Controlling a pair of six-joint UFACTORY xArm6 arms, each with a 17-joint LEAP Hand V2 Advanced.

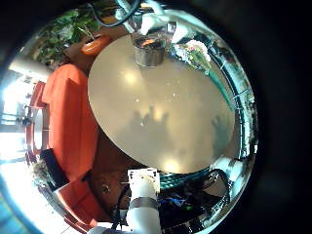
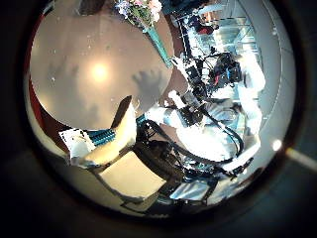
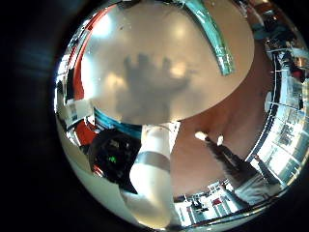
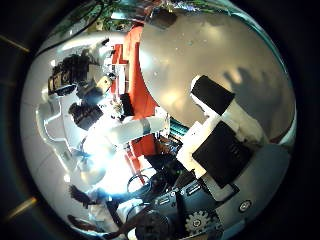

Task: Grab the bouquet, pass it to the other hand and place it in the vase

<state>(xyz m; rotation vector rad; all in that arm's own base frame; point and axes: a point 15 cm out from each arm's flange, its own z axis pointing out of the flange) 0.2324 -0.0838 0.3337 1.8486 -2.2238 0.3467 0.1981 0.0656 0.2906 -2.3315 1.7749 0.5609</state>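
1. Bouquet of pale flowers in a tapered paper wrap point(image 1: 200, 54) lies flat on the round, smooth-topped worktop point(image 1: 146, 107), near its rim and just beside the cylindrical glass vase point(image 1: 149, 51). Not yet lifted.
2. Vase stands upright with something orange inside, mouth clear to receive stems.
3. Left hand point(image 2: 109, 149) hangs above the worktop, fingers loosely spread, holding nothing; judged poised ahead of any pickup.
4. Right hand point(image 4: 225, 130) likewise hovers with fingers extended and empty, apart from the bouquet; its stem end shows at the worktop rim.
5. Writing, labels, brands: none legible on bouquet wrap or vase.
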